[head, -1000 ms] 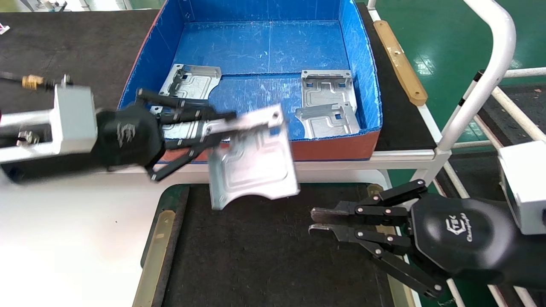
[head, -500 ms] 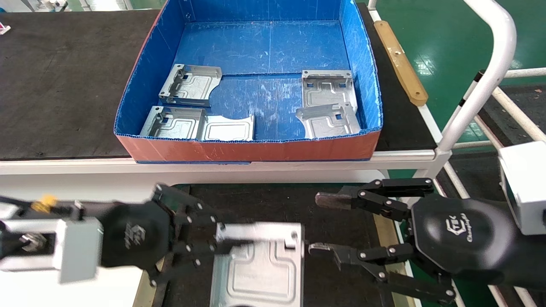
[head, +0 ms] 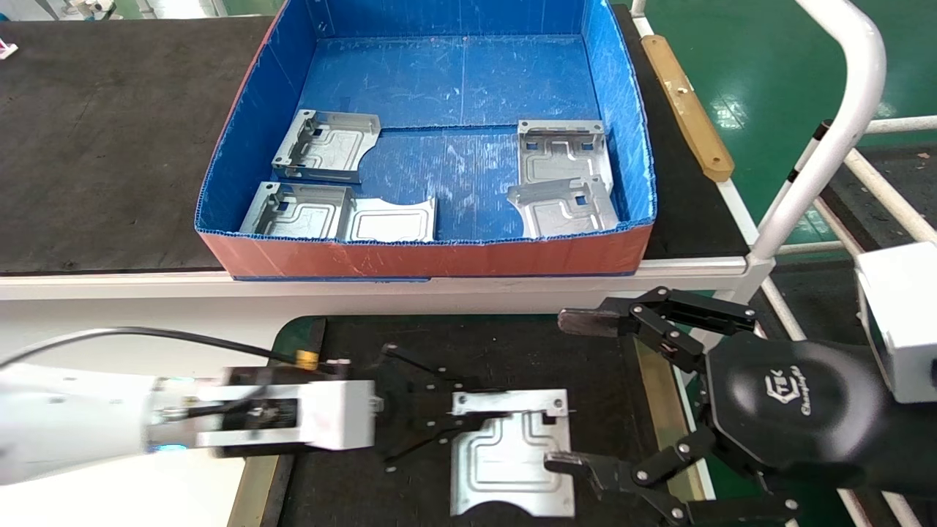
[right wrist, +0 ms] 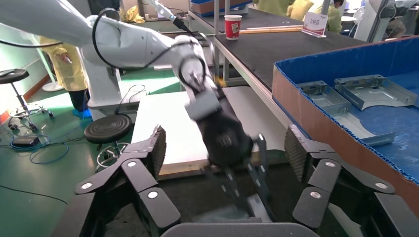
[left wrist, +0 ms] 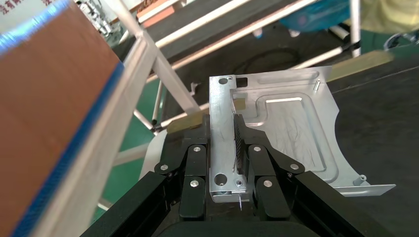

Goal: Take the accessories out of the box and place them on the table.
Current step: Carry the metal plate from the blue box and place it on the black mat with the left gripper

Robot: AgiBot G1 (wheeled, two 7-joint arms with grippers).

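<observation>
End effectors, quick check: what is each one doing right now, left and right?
Left end effector: shut on the folded flange of one accessory plate, over the table mat.
Right end effector: open, holding nothing, fingers spread beside that plate.

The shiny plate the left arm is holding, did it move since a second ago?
Yes. The plate, held in the left tool, was up in front of the box near wall; now it is down over the table mat, nearer the robot.

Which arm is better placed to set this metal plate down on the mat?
Left. The left gripper is shut on the plate's flange over the mat; the right gripper is open beside it.
</observation>
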